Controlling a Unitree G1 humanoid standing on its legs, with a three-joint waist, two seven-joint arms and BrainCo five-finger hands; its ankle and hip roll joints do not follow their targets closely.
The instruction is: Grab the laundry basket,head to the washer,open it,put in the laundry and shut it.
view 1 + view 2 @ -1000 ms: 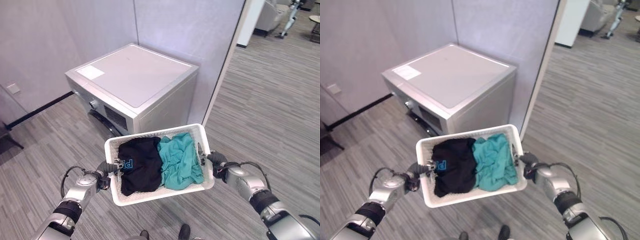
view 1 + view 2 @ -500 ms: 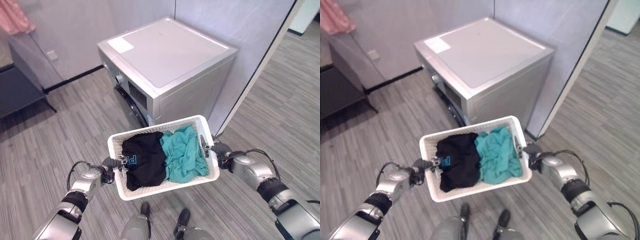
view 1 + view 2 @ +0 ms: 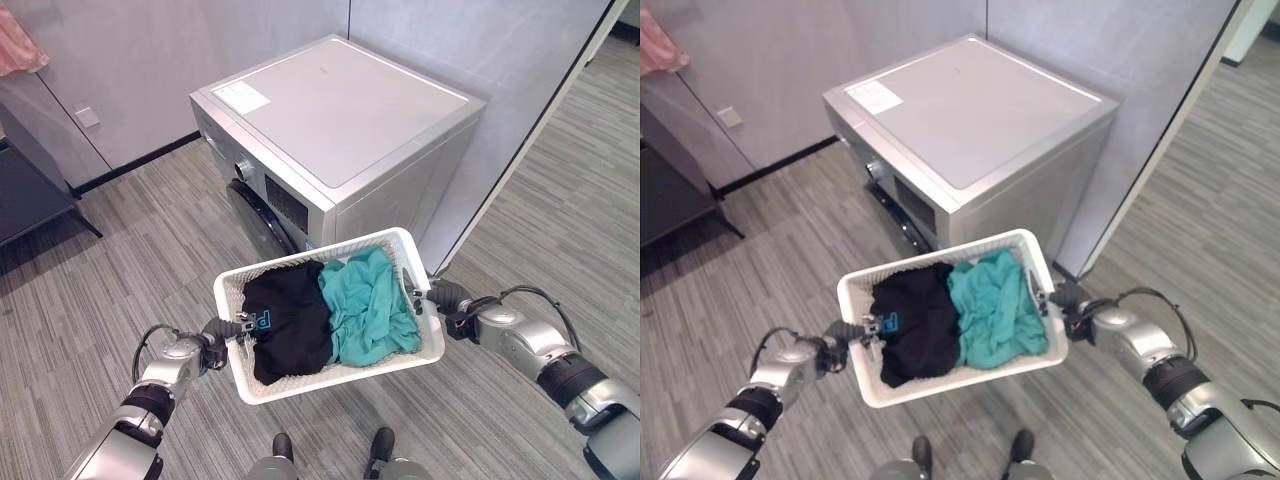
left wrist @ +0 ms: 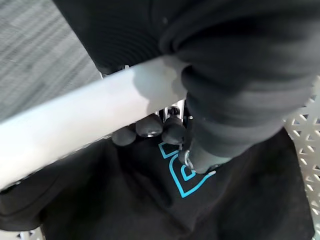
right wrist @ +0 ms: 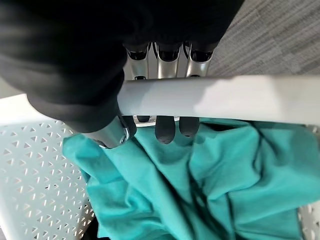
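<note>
Both hands, left hand (image 3: 212, 331) & right hand (image 3: 447, 297), are gripping the basket (image 3: 415, 268) rims, carrying the clothes (image 3: 368, 305) just in front of the washer (image 3: 340, 110). Its door (image 3: 256, 220) is sitting closed; opening, loading & shutting are remaining.

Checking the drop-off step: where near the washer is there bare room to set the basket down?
The silver washer's flat top is bare except for a label at one corner. The grey striped floor before its door is open. The white perforated basket, held by left hand and right hand, is packed with clothes.
</note>
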